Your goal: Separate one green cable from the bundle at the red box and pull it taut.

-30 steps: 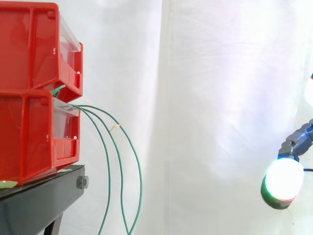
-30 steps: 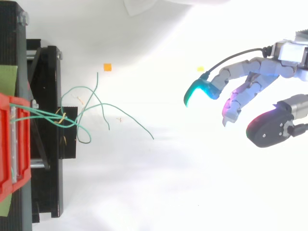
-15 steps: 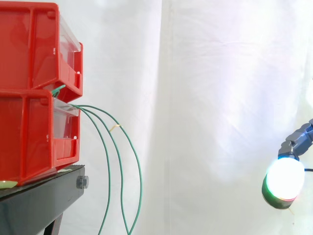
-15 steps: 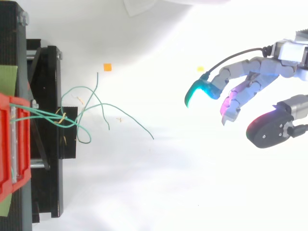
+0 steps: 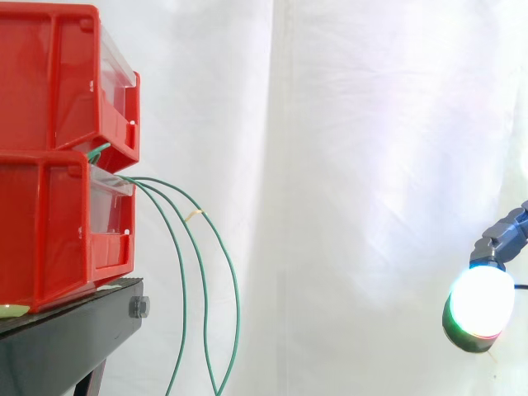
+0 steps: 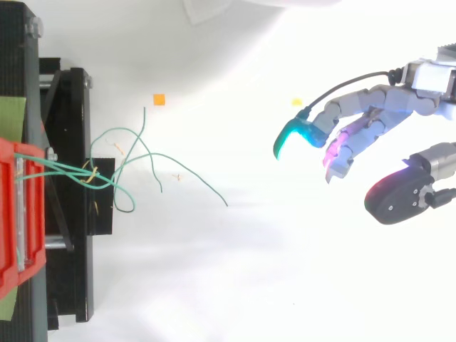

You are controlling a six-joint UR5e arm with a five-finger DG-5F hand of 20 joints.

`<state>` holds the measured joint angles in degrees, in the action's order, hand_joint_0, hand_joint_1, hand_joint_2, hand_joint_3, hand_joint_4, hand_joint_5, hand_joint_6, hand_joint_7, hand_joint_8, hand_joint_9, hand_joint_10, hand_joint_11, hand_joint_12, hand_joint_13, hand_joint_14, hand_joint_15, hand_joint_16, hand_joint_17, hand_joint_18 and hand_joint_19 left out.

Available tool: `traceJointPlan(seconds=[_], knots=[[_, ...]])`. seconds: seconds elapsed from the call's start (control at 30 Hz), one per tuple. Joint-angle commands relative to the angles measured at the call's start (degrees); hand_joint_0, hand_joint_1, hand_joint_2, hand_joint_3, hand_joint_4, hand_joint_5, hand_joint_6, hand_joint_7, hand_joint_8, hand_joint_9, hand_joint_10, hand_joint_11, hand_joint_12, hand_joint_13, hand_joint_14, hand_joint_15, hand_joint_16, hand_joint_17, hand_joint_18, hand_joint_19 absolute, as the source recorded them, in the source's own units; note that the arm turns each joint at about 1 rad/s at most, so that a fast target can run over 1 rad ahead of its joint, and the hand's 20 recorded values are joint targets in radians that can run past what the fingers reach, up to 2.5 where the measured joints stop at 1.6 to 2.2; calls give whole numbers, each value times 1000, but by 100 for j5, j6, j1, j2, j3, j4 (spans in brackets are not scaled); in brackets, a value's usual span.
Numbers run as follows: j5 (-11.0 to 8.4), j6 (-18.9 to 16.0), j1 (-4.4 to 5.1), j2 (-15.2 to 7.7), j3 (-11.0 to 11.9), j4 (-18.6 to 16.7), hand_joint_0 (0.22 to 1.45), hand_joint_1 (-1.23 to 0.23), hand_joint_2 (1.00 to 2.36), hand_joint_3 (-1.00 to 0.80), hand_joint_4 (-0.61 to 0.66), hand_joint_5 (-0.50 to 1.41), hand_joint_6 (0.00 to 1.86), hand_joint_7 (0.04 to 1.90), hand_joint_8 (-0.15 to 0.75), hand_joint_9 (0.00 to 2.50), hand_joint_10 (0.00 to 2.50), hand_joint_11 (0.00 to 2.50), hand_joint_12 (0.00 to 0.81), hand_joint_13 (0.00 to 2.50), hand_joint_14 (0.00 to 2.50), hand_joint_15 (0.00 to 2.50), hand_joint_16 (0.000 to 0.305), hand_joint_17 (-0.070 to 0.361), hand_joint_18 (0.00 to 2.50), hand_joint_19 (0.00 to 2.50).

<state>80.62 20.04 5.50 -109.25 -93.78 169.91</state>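
Three green cables (image 5: 195, 247) come out of the gap between two stacked red bins (image 5: 58, 157) and hang down in arcs past the black stand (image 5: 74, 338). From above, the green cables (image 6: 135, 167) spread out to the right of the red bin (image 6: 18, 214), their loose ends lying apart. My hand (image 6: 370, 132) hovers far to the right of the cables, open, its fingers relaxed and spread, holding nothing. One glowing white fingertip (image 5: 478, 301) of the hand shows at the right edge of the side view, lower than the bins.
A white curtain (image 5: 346, 165) hangs behind the work. A small orange square (image 6: 159, 100) and a yellow scrap (image 6: 296, 102) lie on the white floor. Wide free room lies between the hand and the cables.
The hand has barely moved; the thumb has dropped slightly and the magenta finger has shifted a little upward in the top view. The cables hang as before.
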Motion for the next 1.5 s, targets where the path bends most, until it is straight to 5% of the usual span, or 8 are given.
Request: traceJointPlan(seconds=[0.0,0.27,0.33,0.4,0.53,1.47], knots=[[-3,0,-5,0,0,-2,488,-420,1000,-500,228,-182,502,669,307,779,15,458,374,620,16,480,51,114,533,678],[6,0,-5,0,0,-2,562,-441,1000,-500,351,-160,503,747,367,920,22,540,442,735,21,543,64,145,517,629],[6,0,-5,0,0,7,498,-483,1000,-500,213,-179,502,710,303,851,17,539,367,702,19,549,59,133,536,602],[-3,0,-5,0,0,-2,472,-506,1000,-500,332,-166,502,699,376,1030,16,576,473,894,18,555,73,164,802,594],[-3,0,-5,0,-8,-2,473,-501,1000,-500,280,-156,502,720,324,1103,20,659,412,988,22,634,65,147,837,640],[-3,0,4,0,0,-2,513,-517,1000,-500,287,-143,502,734,300,1155,19,693,380,1010,21,642,55,123,867,680]])
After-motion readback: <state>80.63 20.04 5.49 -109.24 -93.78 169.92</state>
